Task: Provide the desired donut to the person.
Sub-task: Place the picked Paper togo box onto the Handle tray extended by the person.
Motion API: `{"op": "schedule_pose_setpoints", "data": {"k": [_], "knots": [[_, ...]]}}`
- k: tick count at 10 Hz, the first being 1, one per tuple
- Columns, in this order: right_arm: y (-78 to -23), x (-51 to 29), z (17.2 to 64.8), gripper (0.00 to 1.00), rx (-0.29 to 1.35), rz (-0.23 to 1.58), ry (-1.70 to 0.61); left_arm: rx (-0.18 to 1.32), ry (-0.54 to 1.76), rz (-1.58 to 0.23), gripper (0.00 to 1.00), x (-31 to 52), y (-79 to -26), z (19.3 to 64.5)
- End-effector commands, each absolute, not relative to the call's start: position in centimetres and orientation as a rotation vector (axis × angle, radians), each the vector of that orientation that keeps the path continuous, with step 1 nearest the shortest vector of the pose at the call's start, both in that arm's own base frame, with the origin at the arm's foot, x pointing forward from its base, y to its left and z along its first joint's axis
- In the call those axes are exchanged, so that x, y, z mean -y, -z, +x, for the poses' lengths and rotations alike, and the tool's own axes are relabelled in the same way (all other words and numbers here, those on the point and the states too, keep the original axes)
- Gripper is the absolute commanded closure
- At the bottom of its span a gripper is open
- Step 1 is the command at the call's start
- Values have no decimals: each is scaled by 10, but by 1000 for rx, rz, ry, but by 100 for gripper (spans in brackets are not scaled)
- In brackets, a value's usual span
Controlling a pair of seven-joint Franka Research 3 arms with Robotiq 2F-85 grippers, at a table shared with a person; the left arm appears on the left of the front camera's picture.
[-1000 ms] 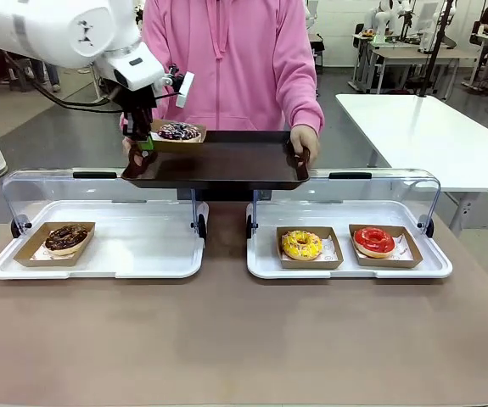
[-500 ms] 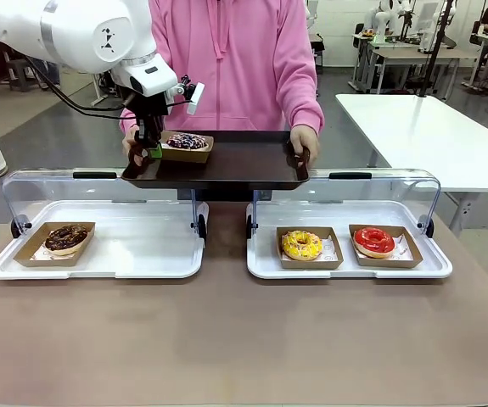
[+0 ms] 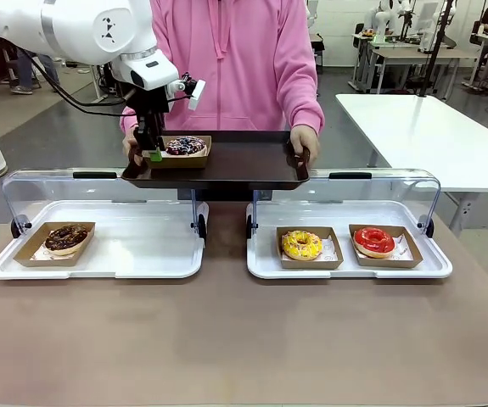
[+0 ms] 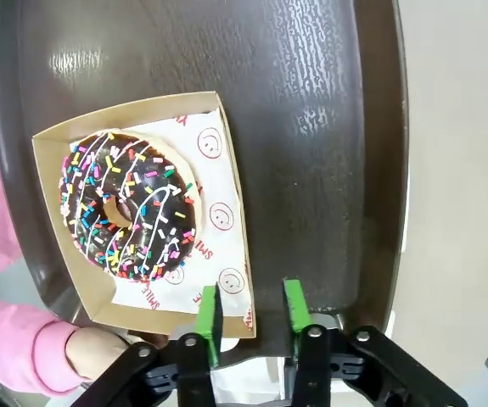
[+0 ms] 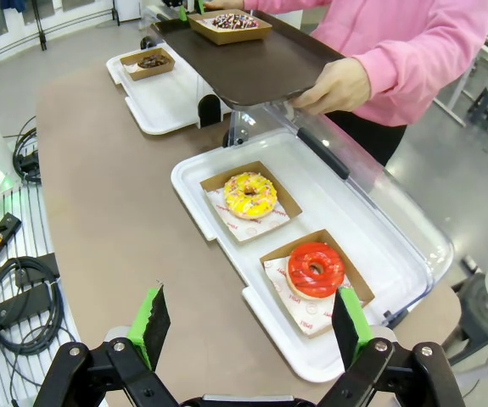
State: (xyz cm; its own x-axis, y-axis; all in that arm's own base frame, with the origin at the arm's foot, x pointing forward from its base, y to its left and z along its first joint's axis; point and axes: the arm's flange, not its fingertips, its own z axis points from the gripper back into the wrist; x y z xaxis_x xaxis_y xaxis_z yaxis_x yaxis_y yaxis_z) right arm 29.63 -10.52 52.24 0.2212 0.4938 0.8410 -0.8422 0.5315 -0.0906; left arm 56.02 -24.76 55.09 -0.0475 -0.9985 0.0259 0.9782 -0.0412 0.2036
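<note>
The left jaws stand narrowly parted astride a corner wall of the cardboard tray, one green pad inside it and the other just outside, not clamping it. The chocolate sprinkle donut lies in that tray just beyond them, on the dark serving tray held by the person. The right jaws gape wide, holding nothing, above the bench. The red donut lies just ahead of them.

Even overhead light casts soft shadows; glare streaks the dark tray, and wide-angle wrist views bow at edges.
</note>
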Motion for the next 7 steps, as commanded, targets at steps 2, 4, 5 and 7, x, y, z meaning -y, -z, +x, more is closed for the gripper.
{"op": "schedule_pose_setpoints", "data": {"k": [2,4,5,7], "knots": [[-521,105,299,0,989,449,-970,150,1617,85,11,244,-558,563],[-521,105,299,0,989,449,-970,135,1614,80,0,241,-558,563],[-521,105,299,0,989,449,-970,126,1608,70,0,241,-558,562],[-521,105,299,0,989,449,-970,112,1604,56,0,240,-558,562]]}}
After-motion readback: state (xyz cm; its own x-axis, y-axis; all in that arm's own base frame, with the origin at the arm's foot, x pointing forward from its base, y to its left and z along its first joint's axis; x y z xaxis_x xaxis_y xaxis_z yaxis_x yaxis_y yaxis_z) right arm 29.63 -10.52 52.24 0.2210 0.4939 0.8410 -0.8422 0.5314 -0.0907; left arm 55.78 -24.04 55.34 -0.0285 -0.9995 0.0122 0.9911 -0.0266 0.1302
